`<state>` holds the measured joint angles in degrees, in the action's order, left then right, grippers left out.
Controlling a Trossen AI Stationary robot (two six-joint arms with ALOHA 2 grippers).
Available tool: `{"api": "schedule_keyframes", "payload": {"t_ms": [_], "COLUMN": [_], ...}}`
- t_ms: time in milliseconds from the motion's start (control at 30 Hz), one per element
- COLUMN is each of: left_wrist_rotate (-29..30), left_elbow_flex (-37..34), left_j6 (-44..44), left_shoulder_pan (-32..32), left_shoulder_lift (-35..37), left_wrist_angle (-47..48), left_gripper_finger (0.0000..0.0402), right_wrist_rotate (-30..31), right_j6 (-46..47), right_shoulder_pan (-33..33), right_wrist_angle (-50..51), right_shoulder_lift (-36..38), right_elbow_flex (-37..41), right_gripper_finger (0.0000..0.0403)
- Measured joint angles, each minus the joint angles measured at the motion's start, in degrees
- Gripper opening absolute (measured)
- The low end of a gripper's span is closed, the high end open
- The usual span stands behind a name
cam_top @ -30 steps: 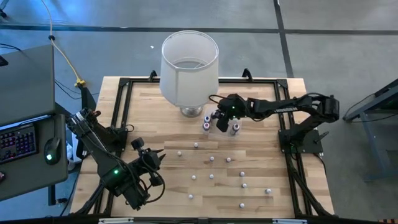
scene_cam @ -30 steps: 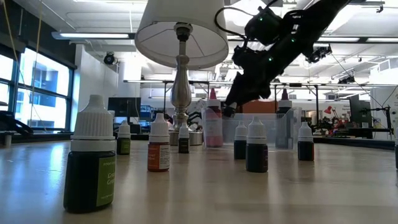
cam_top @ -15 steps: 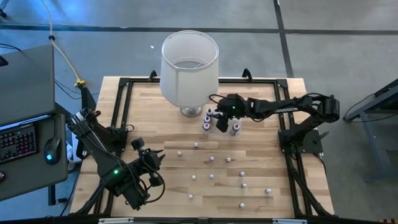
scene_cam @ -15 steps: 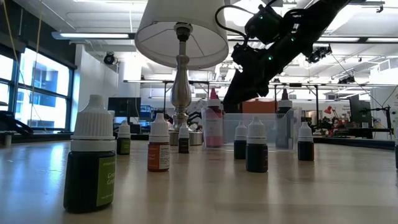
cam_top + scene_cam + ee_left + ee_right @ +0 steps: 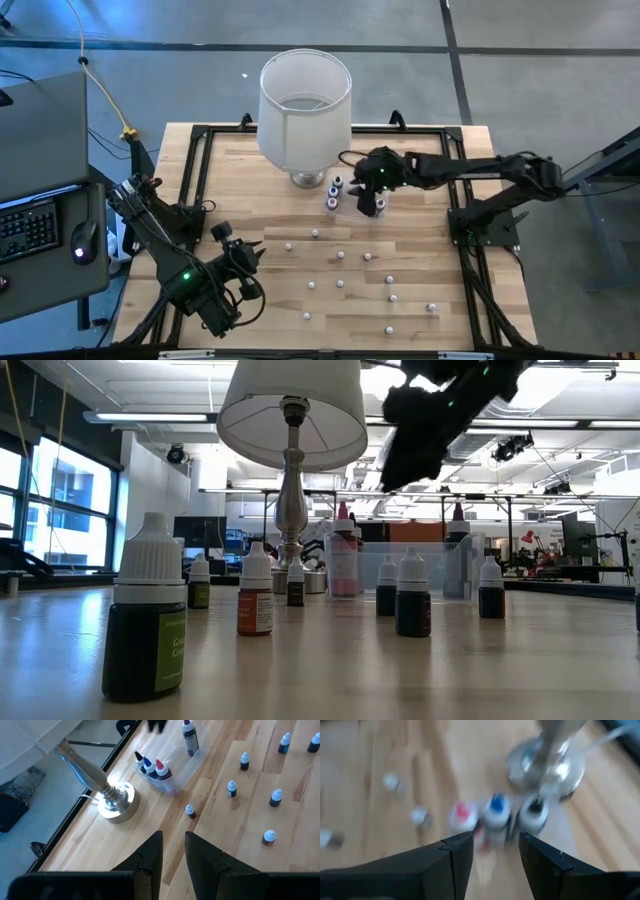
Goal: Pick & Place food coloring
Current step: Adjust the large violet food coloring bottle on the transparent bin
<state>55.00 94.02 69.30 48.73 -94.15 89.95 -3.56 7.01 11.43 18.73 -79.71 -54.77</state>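
Several tiny white-capped food coloring bottles (image 5: 340, 284) stand loose on the wooden table, also in the low view (image 5: 255, 592). More bottles (image 5: 159, 770) stand in a clear plastic tub (image 5: 352, 199) beside the lamp's base. My right gripper (image 5: 368, 188) (image 5: 397, 472) hovers above that tub, open and empty. Its wrist view (image 5: 492, 852) looks down on three bottles (image 5: 496, 815) with red, blue and dark tips. My left gripper (image 5: 258, 250) (image 5: 173, 852) waits open near the table's near-left corner.
A big white lampshade (image 5: 305, 95) on a metal stem and round base (image 5: 116, 802) stands by the far edge, just left of the tub. A black frame (image 5: 195, 170) rims the table. A keyboard and mouse (image 5: 84, 240) lie off the table's left.
My right gripper has risen from inside the tub to well above it, drawing slightly toward the table's right. The bottles and tub stand as before.
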Motion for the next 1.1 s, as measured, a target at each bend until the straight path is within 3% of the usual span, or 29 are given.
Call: {"api": "schedule_keyframes", "payload": {"t_ms": [200, 300, 433, 667, 967, 1100], "left_wrist_rotate": [0.19, 1.54, 2.81, 2.07, 2.16, 1.77], "left_elbow_flex": [0.00, 0.00, 0.00, 0.00, 0.00, 0.00], "left_j6": [0.19, 0.19, 0.19, 3.17, 3.02, 3.01], "left_shoulder_pan": [0.00, 0.00, 0.00, 0.00, 0.00, 0.00], "left_shoulder_lift": [0.00, 0.00, 0.00, 0.00, 0.00, 0.00], "left_wrist_angle": [-0.38, -0.41, -0.43, -0.55, -0.45, -0.41], "left_gripper_finger": [0.0078, 0.0078, 0.0078, 0.0078, 0.0078, 0.0078], "right_wrist_rotate": [-0.90, 5.51, 13.26, 11.50, 17.26, 14.73], "right_j6": [5.33, 5.84, 4.23, 3.08, 1.96, -1.09], "right_shoulder_pan": [-6.84, -9.09, -10.30, -10.32, -8.29, -7.09], "right_wrist_angle": [23.94, 30.22, 30.21, 29.15, 30.17, 29.70], "right_shoulder_lift": [2.50, 2.47, 2.28, 2.26, 2.26, 2.26], "right_elbow_flex": [-3.23, -3.22, -3.23, -3.23, -3.23, -3.23], "right_gripper_finger": [0.0152, 0.0152, 0.0152, 0.0152, 0.0152, 0.0152]}}
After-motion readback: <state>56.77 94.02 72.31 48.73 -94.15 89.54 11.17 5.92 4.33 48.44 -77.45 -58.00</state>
